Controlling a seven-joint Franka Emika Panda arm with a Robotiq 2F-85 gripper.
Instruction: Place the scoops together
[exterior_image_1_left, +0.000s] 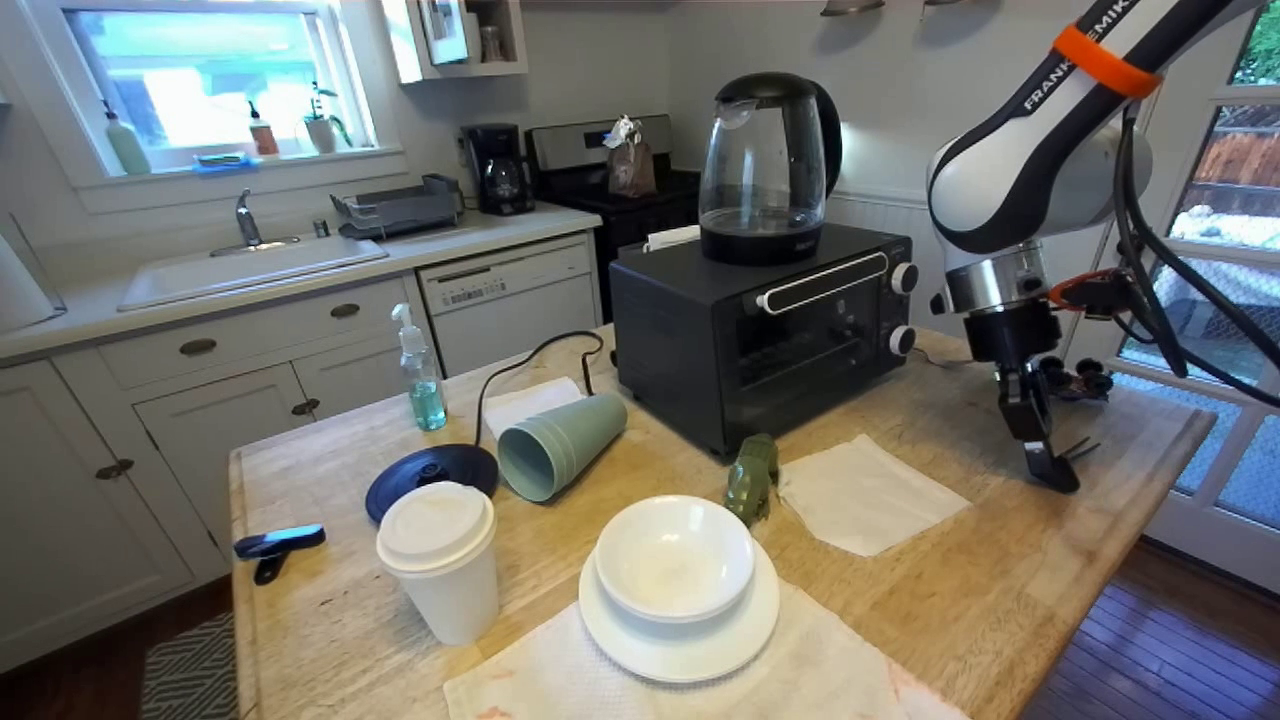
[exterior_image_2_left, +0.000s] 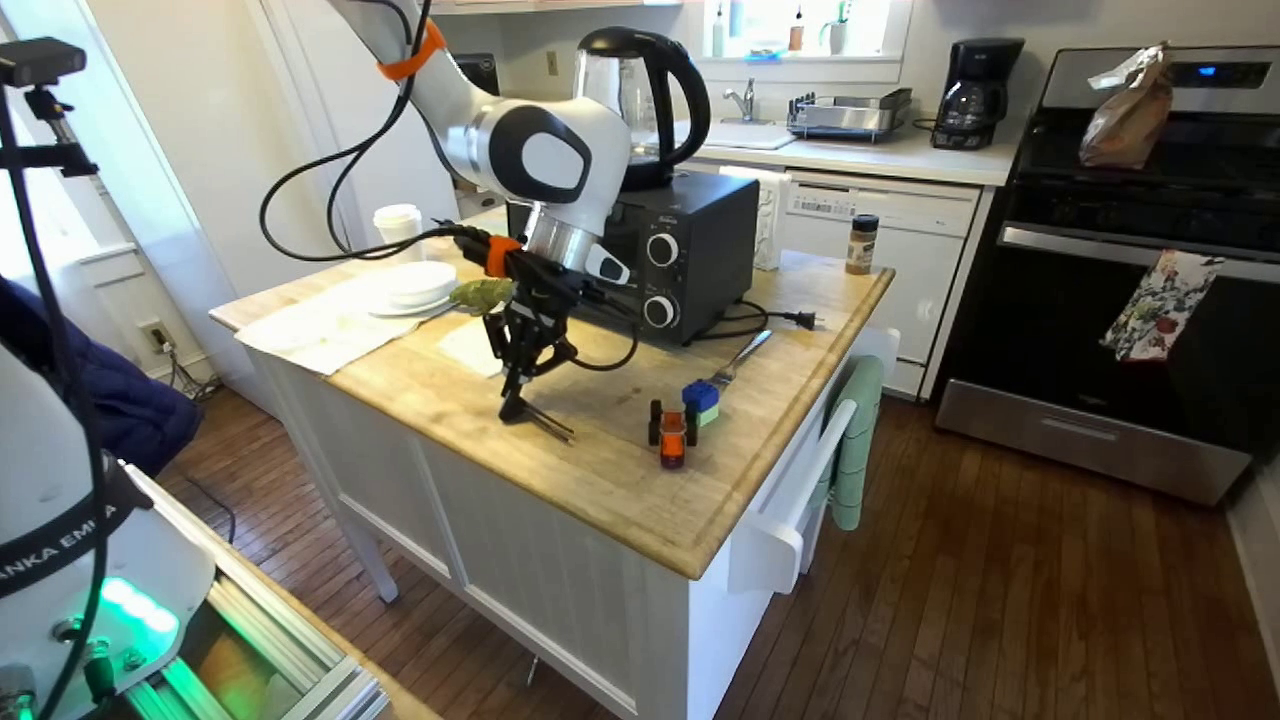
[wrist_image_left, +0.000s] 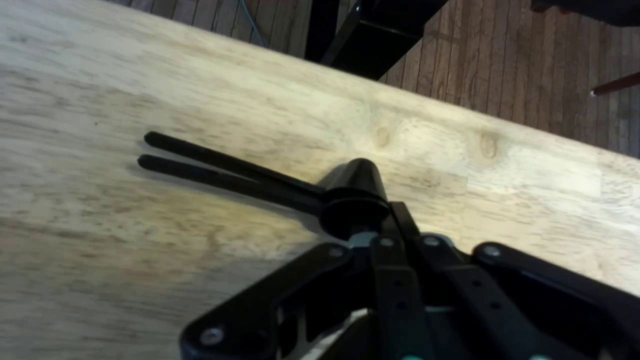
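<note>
Two black scoops lie together at the table's edge in the wrist view, one with an upper handle (wrist_image_left: 230, 162) and one with a lower handle (wrist_image_left: 225, 182). The handles run side by side to the left. Their bowls (wrist_image_left: 359, 177) overlap and look nested. My gripper (wrist_image_left: 394, 215) is closed at the bowls' rim, one finger inside the open bowl and one outside, with the wall between them. In both exterior views the gripper (exterior_image_1_left: 1054, 472) (exterior_image_2_left: 513, 408) is down at the tabletop. Thin scoop handles (exterior_image_1_left: 1080, 448) (exterior_image_2_left: 550, 427) show there; the dark bowls are at the fingertips.
An orange toy with black wheels (exterior_image_2_left: 672, 435), a blue and green block (exterior_image_2_left: 701, 398) and a fork (exterior_image_2_left: 740, 360) lie nearby. A black toaster oven (exterior_image_1_left: 760, 330) carries a kettle (exterior_image_1_left: 765, 170). A white bowl (exterior_image_1_left: 675, 558), a paper cup (exterior_image_1_left: 440, 570) and a green figure (exterior_image_1_left: 752, 480) stand farther off.
</note>
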